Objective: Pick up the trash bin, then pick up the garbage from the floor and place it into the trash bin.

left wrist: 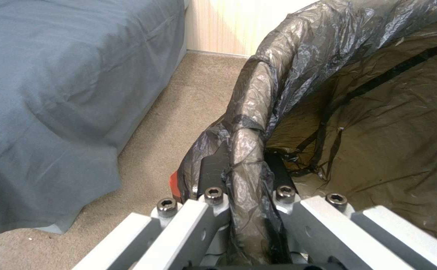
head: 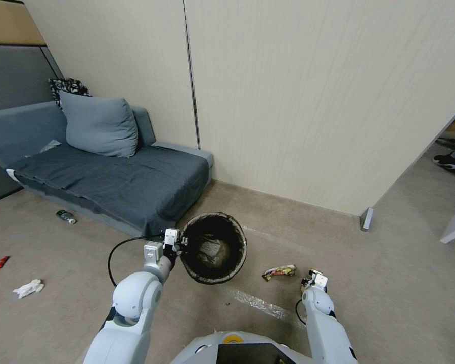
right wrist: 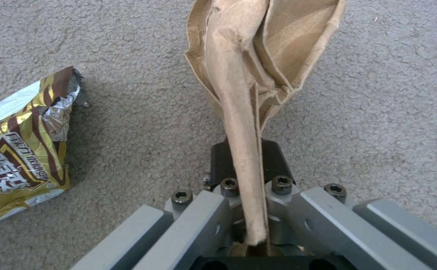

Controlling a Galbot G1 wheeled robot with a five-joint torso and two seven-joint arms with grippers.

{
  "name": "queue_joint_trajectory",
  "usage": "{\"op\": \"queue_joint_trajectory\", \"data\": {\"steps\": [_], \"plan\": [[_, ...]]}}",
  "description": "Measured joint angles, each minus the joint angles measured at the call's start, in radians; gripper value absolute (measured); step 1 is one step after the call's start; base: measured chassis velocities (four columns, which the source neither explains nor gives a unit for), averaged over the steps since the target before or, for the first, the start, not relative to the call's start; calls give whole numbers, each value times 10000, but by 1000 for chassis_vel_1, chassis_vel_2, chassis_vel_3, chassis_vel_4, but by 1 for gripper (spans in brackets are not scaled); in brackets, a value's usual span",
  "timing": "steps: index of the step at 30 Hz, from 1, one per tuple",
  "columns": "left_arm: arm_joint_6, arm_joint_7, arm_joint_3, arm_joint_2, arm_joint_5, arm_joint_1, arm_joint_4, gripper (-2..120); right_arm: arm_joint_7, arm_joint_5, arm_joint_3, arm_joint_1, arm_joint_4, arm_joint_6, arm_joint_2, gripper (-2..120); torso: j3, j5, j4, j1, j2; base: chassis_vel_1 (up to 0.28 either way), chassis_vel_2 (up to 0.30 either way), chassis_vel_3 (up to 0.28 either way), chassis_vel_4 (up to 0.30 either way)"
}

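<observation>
— Where was the bin?

— The small round bin lined with a dark plastic bag [head: 213,247] was tipped over the beige carpet [head: 60,313], near the grey sofa's [head: 111,177] front corner; the left gripper [left wrist: 246,176] was pinching its bagged rim.

— And the right gripper?

— The right gripper [right wrist: 246,165] was pressed together on a crumpled brown paper scrap [right wrist: 258,63], just beside a gold-and-brown foil wrapper [right wrist: 18,150] lying on the carpet.

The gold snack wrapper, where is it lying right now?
In the head view the gold snack wrapper lies on the carpet, between the trash bin and the right gripper, which is pinching brown paper.
</observation>
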Motion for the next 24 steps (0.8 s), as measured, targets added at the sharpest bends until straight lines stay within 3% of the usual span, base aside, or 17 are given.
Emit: {"op": "queue_joint_trajectory", "data": {"steps": [12, 20, 24], "plan": [[-16, 6, 1, -11, -1, 56, -74, 1, -138, -240, 28, -204, 501, 271, -11, 0, 0, 3, 0, 0, 0, 0, 0, 0, 0], [-16, 9, 12, 2, -4, 77, -135, 1, -270, -210, -26, -750, 2168, 309, -454, 0, 0, -3, -1, 0, 0, 0, 0, 0, 0], [-16, 14, 7, 8, -11, 94, -171, 1, -553, -246, -105, -1154, 3573, 367, -857, 0, 0, -3, -1, 0, 0, 0, 0, 0, 0]]}}
